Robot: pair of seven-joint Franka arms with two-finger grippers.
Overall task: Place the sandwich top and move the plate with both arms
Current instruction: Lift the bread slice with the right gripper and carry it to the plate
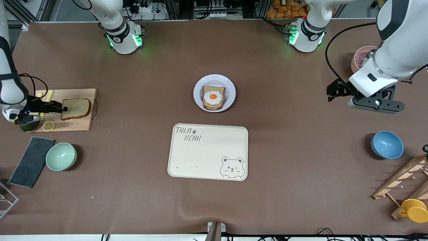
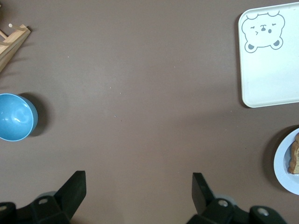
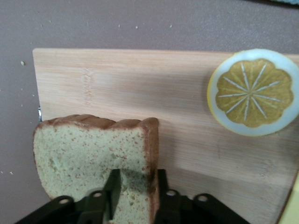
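The sandwich top (image 1: pixel 77 108), a plain wholemeal slice, lies on a wooden cutting board (image 1: pixel 80 125) at the right arm's end of the table. My right gripper (image 1: pixel 64 108) is closing on its edge; in the right wrist view (image 3: pixel 138 186) one finger presses on the slice's face (image 3: pixel 88 154) and the other sits against its crust. The plate (image 1: pixel 230 87) stands mid-table with a toast slice bearing a fried egg (image 1: pixel 214 97) on it. My left gripper (image 1: pixel 332 92) is open and empty over bare table toward the left arm's end, fingers wide apart in its wrist view (image 2: pixel 138 184); the plate's rim (image 2: pixel 285 165) shows there too.
The cream bear-print tray (image 1: pixel 207 152) lies nearer the front camera than the plate. A lemon slice (image 1: pixel 48 126) lies on the board. A mint bowl (image 1: pixel 61 156) and dark cloth (image 1: pixel 31 161) lie near it. A blue bowl (image 1: pixel 387 144), wooden rack (image 1: pixel 404 180) and yellow cup (image 1: pixel 414 210) stand at the left arm's end.
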